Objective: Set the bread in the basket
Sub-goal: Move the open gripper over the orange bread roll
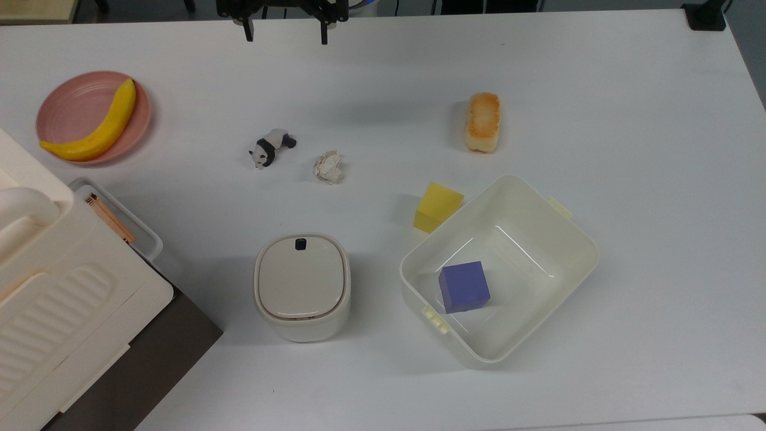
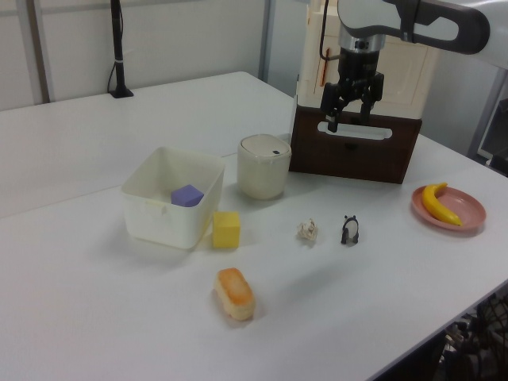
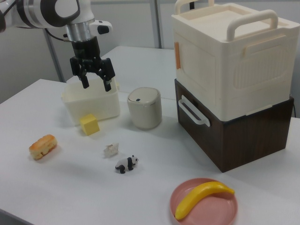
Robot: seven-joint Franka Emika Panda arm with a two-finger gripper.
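Note:
The bread [image 1: 483, 121], a small loaf with a toasted orange top, lies on the white table [image 1: 383, 78]; it also appears in the left view [image 2: 235, 293] and the right view [image 3: 42, 146]. The cream basket [image 1: 574, 236] sits nearby with a purple cube [image 1: 464, 287] inside, seen also in the left view [image 2: 151, 208] and the right view [image 3: 91, 107]. My gripper [image 1: 285, 33] hangs open and empty high above the table, well away from the bread, as the left view [image 2: 349, 119] and right view [image 3: 96, 82] also show.
A yellow cube [image 1: 437, 206] touches the basket's wall. A paper ball [image 1: 328, 166], toy panda [image 1: 271, 147] and lidded round container [image 1: 302, 286] stand mid-table. A banana [image 1: 99, 127] lies on a pink plate [image 1: 66, 108]. Stacked cream and brown boxes [image 3: 229, 89] fill one corner.

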